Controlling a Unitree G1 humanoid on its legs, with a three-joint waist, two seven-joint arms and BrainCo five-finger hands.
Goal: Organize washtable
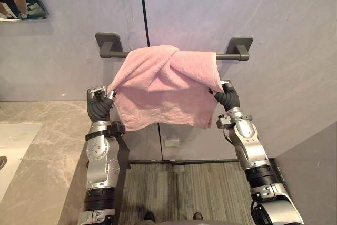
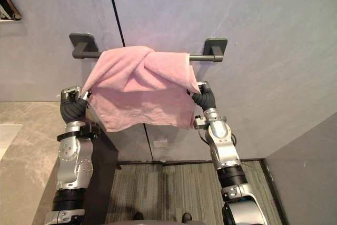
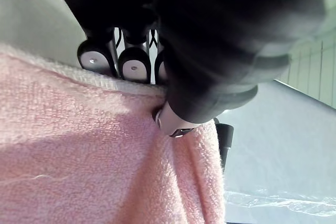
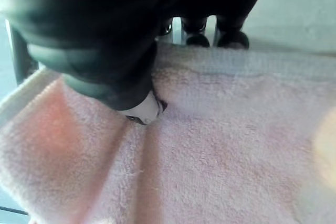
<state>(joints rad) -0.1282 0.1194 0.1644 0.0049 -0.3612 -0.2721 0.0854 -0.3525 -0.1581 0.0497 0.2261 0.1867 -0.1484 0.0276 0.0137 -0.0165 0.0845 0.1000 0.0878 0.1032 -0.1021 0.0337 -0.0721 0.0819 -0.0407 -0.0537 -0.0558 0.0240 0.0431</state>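
Towel (image 1: 166, 85) pinched by both robot hands (image 1: 101, 105) (image 1: 227, 97)

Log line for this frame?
pink towel: draped on wall bar | left hand: pinching its left edge | right hand: pinching its right edge

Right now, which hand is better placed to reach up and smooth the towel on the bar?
Probably the right: the right hand pinches the towel higher, just under the bar; the left hand pinches it lower and farther out.

soft even indoor light; shade crosses the pink towel (image 3: 79, 145).
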